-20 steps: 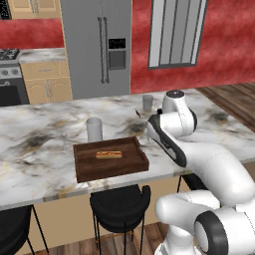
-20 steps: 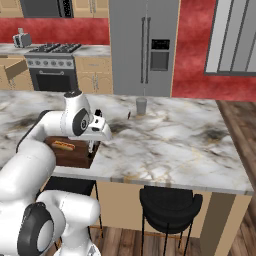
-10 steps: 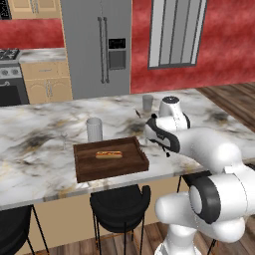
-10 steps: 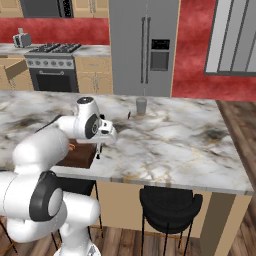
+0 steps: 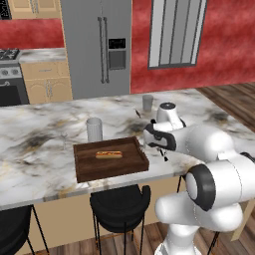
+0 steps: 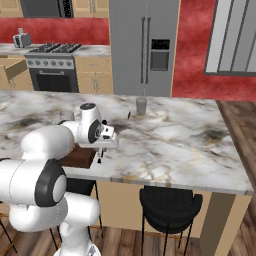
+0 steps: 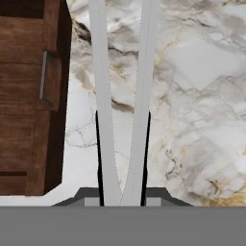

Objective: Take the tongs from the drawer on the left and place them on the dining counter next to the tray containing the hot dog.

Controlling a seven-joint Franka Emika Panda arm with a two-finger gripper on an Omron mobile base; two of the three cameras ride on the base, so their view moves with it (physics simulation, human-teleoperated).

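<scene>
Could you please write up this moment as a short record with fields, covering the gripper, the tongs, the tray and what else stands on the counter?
gripper: gripper shut on the tongs, above the dining counter
tongs: two silver arms spreading away from the hand, beside the tray's edge
tray: dark wooden tray near the counter's front edge, holding the hot dog
other items: grey cup behind the tray; second cup farther back

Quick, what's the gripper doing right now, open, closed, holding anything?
Gripper: closed on the slim silver-grey metal tongs, held above the white-grey marble dining counter beside the dark brown wooden tray.
</scene>
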